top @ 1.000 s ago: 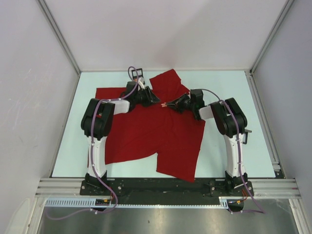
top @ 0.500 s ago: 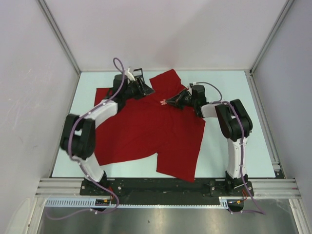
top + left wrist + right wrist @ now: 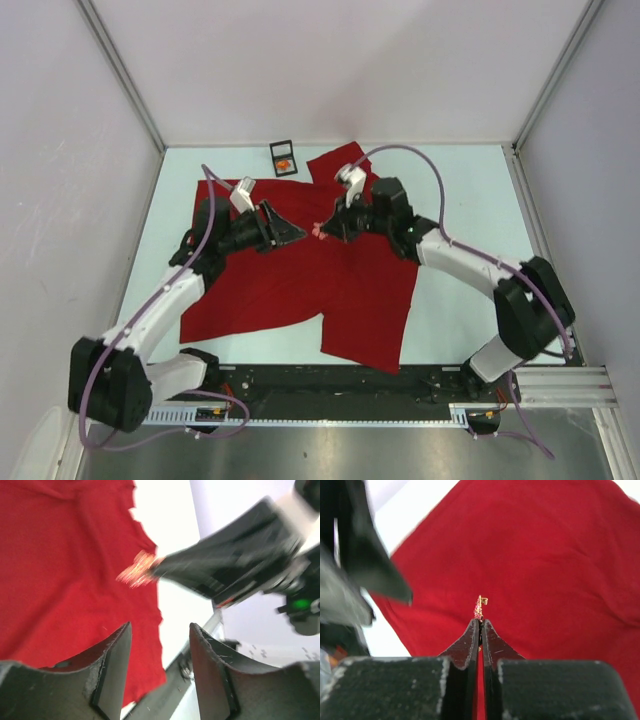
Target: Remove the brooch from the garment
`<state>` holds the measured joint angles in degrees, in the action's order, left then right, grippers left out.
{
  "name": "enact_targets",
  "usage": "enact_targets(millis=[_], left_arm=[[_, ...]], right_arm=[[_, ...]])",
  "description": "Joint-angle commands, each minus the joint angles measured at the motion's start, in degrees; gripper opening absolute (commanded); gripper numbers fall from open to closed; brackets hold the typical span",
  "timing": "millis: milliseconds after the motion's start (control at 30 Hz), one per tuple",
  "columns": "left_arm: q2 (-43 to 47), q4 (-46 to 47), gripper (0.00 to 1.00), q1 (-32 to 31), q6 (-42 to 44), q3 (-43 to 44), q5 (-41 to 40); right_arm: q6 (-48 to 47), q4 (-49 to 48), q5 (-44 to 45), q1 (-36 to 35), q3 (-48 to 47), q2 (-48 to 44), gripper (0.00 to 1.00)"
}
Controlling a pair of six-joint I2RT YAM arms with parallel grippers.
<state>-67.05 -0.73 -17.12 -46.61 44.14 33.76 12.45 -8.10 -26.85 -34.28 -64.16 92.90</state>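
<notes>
The garment [image 3: 300,280], a red T-shirt, lies spread over the table. My right gripper [image 3: 481,622] is shut on the brooch [image 3: 479,607], a small pink and gold piece that sticks out edge-on past the tips. From above, the brooch [image 3: 320,230] hangs over the shirt's upper middle, and no fold of cloth rises toward it. My left gripper [image 3: 297,234] stands open just left of it, nothing between its fingers [image 3: 112,675]. In the left wrist view the brooch [image 3: 137,572] is a blur at the tip of the right gripper [image 3: 165,570], over the garment [image 3: 60,555].
A small black box [image 3: 283,157] with something orange inside sits on the pale table [image 3: 470,180] beyond the shirt's far edge. White walls with metal posts close in three sides. The left arm's dark body [image 3: 365,555] fills the upper left of the right wrist view.
The left arm swung back from the far edge, uncovering the black box, and its jaws widened. The right gripper carried the brooch a little left and nearer.
</notes>
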Motion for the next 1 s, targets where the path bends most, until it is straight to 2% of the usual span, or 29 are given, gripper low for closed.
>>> enact_targets(millis=[0,100,167,233,333,467,633,967], left_arm=[[8.3,-3.0,0.56,0.5,-3.7,-4.0,6.0],[11.0,-2.7,0.56,2.2,-8.4,-6.4,8.2],[11.7,-4.5,0.57,3.0,-13.1,-8.4,8.6],[11.5,-0.5,0.58,3.0,-16.6,-11.1,12.3],[9.6,0.6,0.59,2.9,-21.2,-12.1,15.6],[7.9,3.0,0.58,2.5,-24.0,-12.5,16.4],[8.4,2.4,0.57,2.3,-24.8,-13.3,13.8],[6.4,5.7,0.5,1.7,-27.0,-14.5,13.7]], right_arm=[[-24.8,2.2,10.4,-6.0,6.8,-8.1,0.0],[-31.5,0.3,14.6,-11.3,11.4,-12.3,0.0],[-38.3,-2.2,20.8,-16.3,14.1,-15.1,0.0],[-44.1,-4.1,25.3,-21.0,17.2,-16.2,0.0],[-47.9,-6.1,29.7,-24.3,17.9,-16.4,0.0],[-50.1,-9.1,32.9,-28.5,17.8,-16.0,0.0],[-50.4,-11.5,34.9,-29.8,17.8,-15.3,0.0],[-51.6,-14.0,36.9,-32.3,17.8,-13.9,0.0]])
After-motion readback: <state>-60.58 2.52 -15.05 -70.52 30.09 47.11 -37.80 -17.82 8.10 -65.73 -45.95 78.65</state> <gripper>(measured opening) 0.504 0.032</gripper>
